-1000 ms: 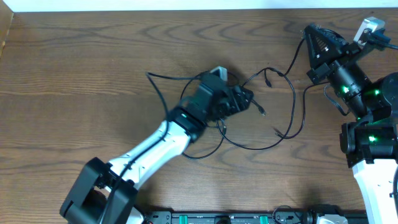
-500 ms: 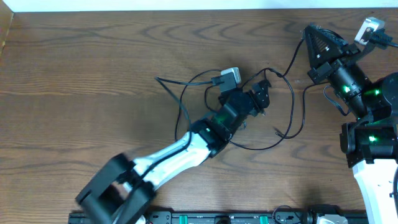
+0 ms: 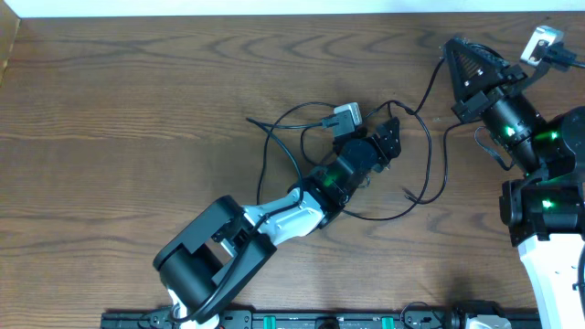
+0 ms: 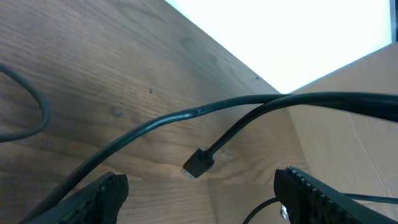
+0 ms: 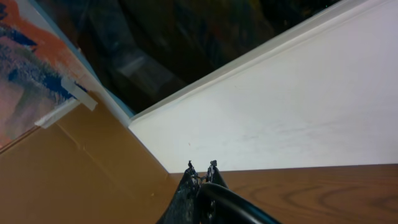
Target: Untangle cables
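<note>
Thin black cables [image 3: 430, 160] lie looped and crossed over each other at mid-table, with another loop [image 3: 274, 123] reaching left. My left gripper [image 3: 382, 144] hovers over the tangle, open and holding nothing. In the left wrist view its fingers [image 4: 99, 196] stand wide apart below two crossing black cables [image 4: 155, 121] and a small plug end [image 4: 198, 165]. My right gripper [image 3: 451, 46] sits raised at the far right, shut on a black cable [image 5: 230, 205] that leaves its fingertips [image 5: 202, 167] and runs down to the tangle.
A brown cardboard wall [image 4: 348, 143] borders the table's far right side, and a white edge [image 3: 274, 7] runs along the back. A black rail with green connectors [image 3: 320, 320] lies along the front edge. The right arm's base [image 3: 544, 206] stands at the right.
My left arm has swung right across the tangle, its gripper now further right. The left cable loop has shifted right with it. The right arm has not moved.
</note>
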`<state>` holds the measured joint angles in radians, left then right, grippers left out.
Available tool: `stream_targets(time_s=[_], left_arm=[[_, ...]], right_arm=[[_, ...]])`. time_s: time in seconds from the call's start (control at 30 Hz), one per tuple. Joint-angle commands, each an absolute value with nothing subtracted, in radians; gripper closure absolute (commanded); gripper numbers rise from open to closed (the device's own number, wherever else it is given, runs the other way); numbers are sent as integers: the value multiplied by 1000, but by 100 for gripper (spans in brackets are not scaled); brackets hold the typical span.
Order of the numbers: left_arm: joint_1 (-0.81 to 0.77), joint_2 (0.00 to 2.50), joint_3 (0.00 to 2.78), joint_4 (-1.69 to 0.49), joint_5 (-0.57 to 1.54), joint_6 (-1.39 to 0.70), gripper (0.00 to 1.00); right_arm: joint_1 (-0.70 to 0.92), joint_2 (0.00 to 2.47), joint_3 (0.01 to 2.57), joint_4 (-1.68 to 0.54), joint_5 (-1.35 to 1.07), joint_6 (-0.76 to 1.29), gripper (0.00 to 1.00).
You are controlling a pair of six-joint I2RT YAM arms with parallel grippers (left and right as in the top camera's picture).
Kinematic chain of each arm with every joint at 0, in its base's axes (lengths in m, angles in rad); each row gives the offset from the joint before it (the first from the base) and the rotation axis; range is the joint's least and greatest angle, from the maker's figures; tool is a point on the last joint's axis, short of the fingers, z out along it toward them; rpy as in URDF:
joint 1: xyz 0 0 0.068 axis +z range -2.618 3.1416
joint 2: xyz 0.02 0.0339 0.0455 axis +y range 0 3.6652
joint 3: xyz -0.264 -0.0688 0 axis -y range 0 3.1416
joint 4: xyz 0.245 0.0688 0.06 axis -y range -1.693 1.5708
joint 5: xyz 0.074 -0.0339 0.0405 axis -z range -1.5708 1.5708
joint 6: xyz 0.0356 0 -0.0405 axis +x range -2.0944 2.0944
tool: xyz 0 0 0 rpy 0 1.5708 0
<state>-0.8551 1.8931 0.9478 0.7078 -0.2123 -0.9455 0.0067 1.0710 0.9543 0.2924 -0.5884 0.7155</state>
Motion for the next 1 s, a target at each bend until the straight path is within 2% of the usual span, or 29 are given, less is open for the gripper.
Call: stream_targets(time_s=[0.0,0.17,0.4,0.73,0.8,0.97], left_arm=[[-861,1915,952,733,-221,-947,20],[-861,1958,953,800,-222,-947,20],[-861,2015,955,912,-222,-947,37],[-861,2020,960,942,-260,-947,37],[-861,2020,963,949,-259,-947,43],[-861,2020,968,956,-259,-947,72]], right_arm=[[33,1056,979,295,-598,727,99],[54,1056,979,295,-598,756,99],[78,1056,979,295,-603,770,99],[81,1056,979,295,-612,798,99],[82,1056,979,295,-612,801,99],[88,1056,979,295,-613,808,99]])
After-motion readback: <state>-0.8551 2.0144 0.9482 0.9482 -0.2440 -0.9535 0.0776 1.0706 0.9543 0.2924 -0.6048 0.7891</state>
